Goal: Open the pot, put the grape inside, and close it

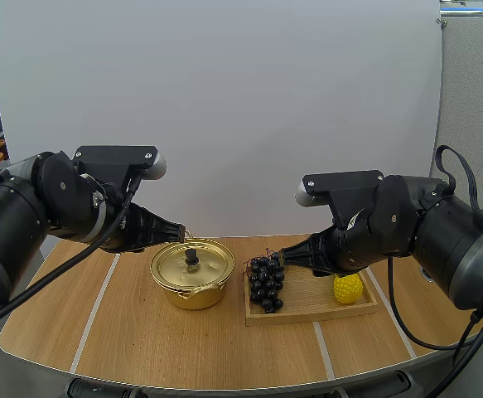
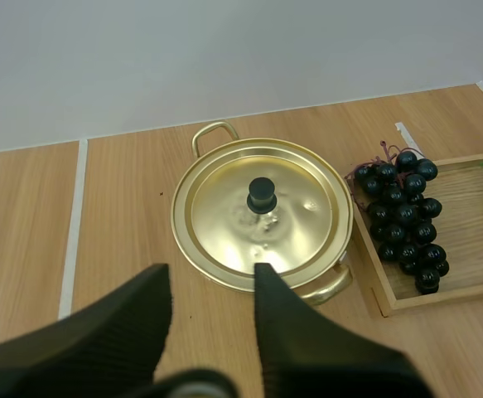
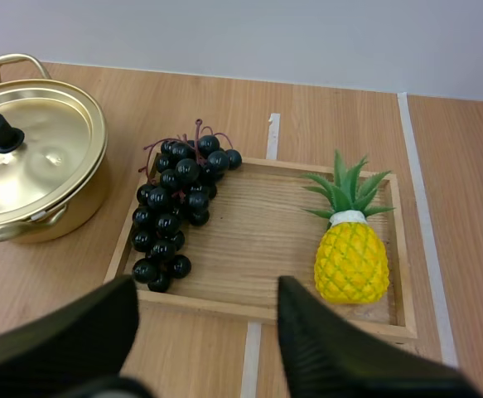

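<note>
**High view:** You see a gold pot point(image 1: 193, 286) on the wooden table point(image 1: 142, 340). Its lid point(image 1: 206, 265) is on, with the black knob point(image 1: 191, 256) upright at the centre. Your left gripper point(image 1: 177, 231) hangs just beside the pot's rim, on the side away from the tray point(image 1: 316, 311). From here you cannot tell how wide it stands. Your right gripper point(image 1: 286, 259) hovers on the pot's other side, just past the grapes point(image 1: 266, 282). The grapes lie at the end of the tray nearest the pot. A pineapple point(image 1: 348, 287) lies at the end farther from the pot.

**Left wrist view:** Your left gripper's fingers point(image 2: 307, 348) stand well apart, ribbed faces turned to each other, with nothing between them. They are held above bare table short of the pot. The pot sits closed, its lid seated inside the rim, with one handle on its far side and one on its near side. The grapes lie close beside the pot, draped over the tray's rim on the pot's side.

**Right wrist view:** Your right gripper's fingers point(image 3: 340, 348) are spread wide and hold nothing. They are on the side of the tray away from the pot's far handle. The grapes rest on the tray at the end next to the pot, their stem pointing away from the gripper. The pineapple lies well apart from the pot, leaves pointing the same way.
</note>
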You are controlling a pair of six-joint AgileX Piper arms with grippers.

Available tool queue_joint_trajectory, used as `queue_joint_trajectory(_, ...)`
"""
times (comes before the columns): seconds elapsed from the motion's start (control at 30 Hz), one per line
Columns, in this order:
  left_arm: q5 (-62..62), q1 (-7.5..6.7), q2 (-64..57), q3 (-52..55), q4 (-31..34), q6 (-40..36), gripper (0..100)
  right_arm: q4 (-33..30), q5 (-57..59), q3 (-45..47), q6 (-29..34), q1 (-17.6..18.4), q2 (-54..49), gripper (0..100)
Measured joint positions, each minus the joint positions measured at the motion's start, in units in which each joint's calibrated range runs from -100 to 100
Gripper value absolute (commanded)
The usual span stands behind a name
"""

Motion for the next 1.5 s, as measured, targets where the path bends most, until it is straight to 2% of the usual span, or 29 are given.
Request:
queue_joint_trajectory(0.3,0.0,0.0,1.01,0.0,-0.26,3.31,100,0.0,-0.22,0.0,-0.09,0.0,0.1,100)
queue_joint_trajectory(0.37,-0.22,0.0,2.62,0.0,-1.24,5.91,100,0.0,-0.36,0.0,-0.09,0.0,0.1,100)
queue_joint_trajectory(0.47,-0.69,0.0,6.23,0.0,-4.76,15.78,100,-0.11,-0.53,0.0,-0.29,0.0,0.1,100)
queue_joint_trajectory(0.63,-0.69,0.0,11.15,-0.85,-8.74,23.01,100,-0.11,-0.93,0.0,-0.29,0.0,0.1,100)
queue_joint_trajectory(0.73,-0.69,0.0,18.74,-4.5,-10.01,26.96,100,-0.11,-0.93,0.0,-0.29,0.0,0.1,100)
queue_joint_trajectory(0.87,-0.82,0.0,27.83,-10.45,-10.35,28.84,100,-0.11,-0.93,0.0,-0.29,0.0,0.1,100)
queue_joint_trajectory(1.17,-0.82,0.0,32.26,-12.97,-10.46,29.49,100,-0.11,-0.93,0.0,-0.29,0.0,0.1,100)
queue_joint_trajectory(1.27,-0.25,0.0,39.13,-17.12,-10.45,30.06,100,-0.11,-0.93,0.0,-0.29,0.0,0.1,100)
queue_joint_trajectory(1.37,2.14,0.0,51.19,-24.51,-10.47,30.35,100,-0.11,-0.93,0.0,-0.29,0.0,0.1,100)
queue_joint_trajectory(1.5,2.82,-0.28,54.0,-25.69,-10.47,31.14,100,-0.11,-0.93,0.0,-0.29,0.0,0.1,100)
